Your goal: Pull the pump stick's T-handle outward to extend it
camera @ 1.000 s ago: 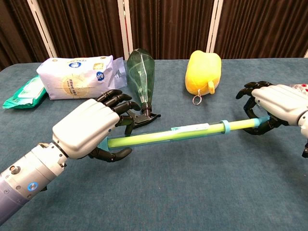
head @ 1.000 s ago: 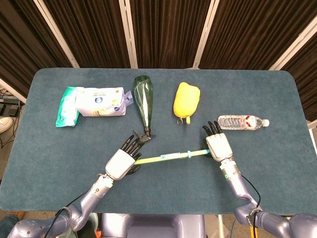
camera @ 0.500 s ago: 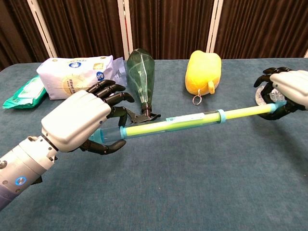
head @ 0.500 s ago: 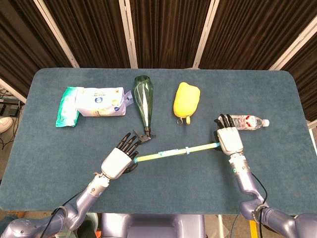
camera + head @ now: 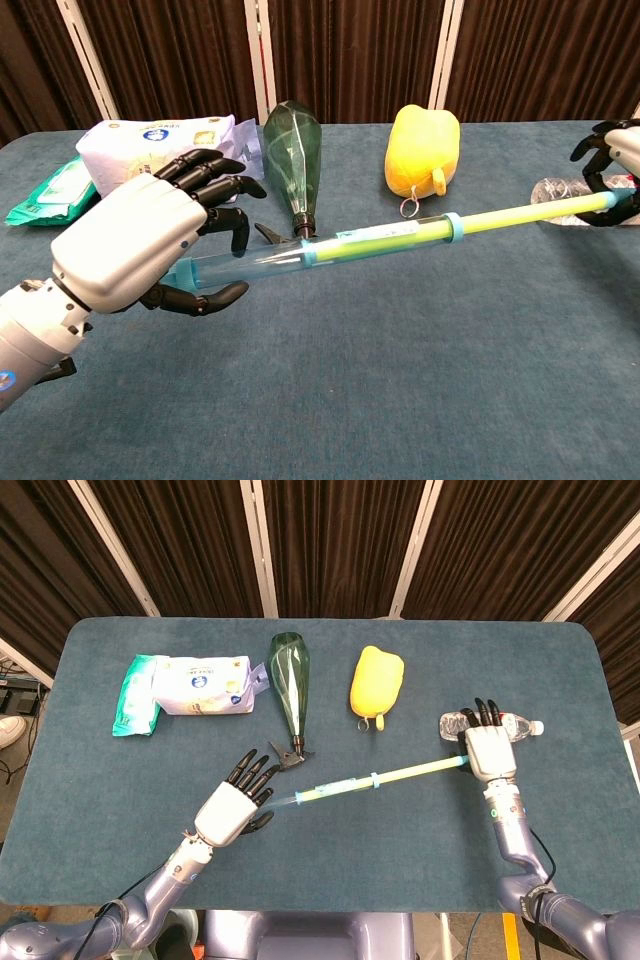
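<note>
Because the pull needed one end held while the other travelled, the left hand (image 5: 135,245) was wrapped around the clear barrel end of the pump stick (image 5: 370,779), its dark fingers (image 5: 205,180) curled over the tube, and the body was rising and drawing slightly left. The stick was carried clear of the cloth, slanting up toward the right, which kept it from dragging on the surface. Behind it, left to right, lay a wipes packet (image 5: 190,687), a green bottle (image 5: 291,680) lying with its neck toward the robot, and a yellow plush toy (image 5: 376,683), all well apart from the stick. The yellow-green inner rod (image 5: 520,213) showed beyond the blue collar (image 5: 453,227), so the extension looked well under way; whether it had reached full travel could not be told. At the far right the right hand (image 5: 489,750) was closed around the T-handle, which its fingers mostly hid, held just above a water bottle (image 5: 520,725); that closeness seemed the main risk if the pull ran further.
</note>
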Available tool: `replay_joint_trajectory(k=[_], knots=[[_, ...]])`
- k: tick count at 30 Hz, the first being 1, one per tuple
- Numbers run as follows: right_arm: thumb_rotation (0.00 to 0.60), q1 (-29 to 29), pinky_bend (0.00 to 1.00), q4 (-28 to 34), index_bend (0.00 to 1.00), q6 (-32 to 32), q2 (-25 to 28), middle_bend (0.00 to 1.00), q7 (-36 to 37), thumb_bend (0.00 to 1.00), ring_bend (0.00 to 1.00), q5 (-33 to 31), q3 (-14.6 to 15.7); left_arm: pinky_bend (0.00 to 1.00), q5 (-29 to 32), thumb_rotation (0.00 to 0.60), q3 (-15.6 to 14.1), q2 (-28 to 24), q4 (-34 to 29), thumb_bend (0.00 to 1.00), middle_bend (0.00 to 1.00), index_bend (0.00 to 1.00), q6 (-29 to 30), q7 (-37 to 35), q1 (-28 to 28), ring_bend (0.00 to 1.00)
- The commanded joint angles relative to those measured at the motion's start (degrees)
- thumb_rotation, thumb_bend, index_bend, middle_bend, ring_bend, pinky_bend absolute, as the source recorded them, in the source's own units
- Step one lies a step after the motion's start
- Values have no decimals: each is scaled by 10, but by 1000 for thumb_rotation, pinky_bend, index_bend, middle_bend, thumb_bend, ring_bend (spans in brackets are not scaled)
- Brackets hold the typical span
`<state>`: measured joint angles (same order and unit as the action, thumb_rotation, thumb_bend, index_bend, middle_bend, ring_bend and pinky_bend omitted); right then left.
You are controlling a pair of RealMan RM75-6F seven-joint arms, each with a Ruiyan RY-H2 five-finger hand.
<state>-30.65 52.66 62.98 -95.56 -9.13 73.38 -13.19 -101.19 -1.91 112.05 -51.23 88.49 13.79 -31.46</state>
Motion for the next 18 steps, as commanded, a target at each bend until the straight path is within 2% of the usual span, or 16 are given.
replay_joint_trajectory(k=[1,6,18], knots=[[600,-1,0,-12,875,-7,2,237,7,333,0,-9,-6,76,-6,600,-6,-13,-16,457,193,716,6,-2,6,89],[600,-2,0,-30,875,-12,3,238,19,332,0,-21,-14,76,-10,600,-13,-40,-53,457,194,716,11,-9,15,89],[600,-9,0,-51,875,-18,0,237,27,333,0,-29,-20,76,-33,600,-27,-67,-84,457,203,713,35,-38,30,101]])
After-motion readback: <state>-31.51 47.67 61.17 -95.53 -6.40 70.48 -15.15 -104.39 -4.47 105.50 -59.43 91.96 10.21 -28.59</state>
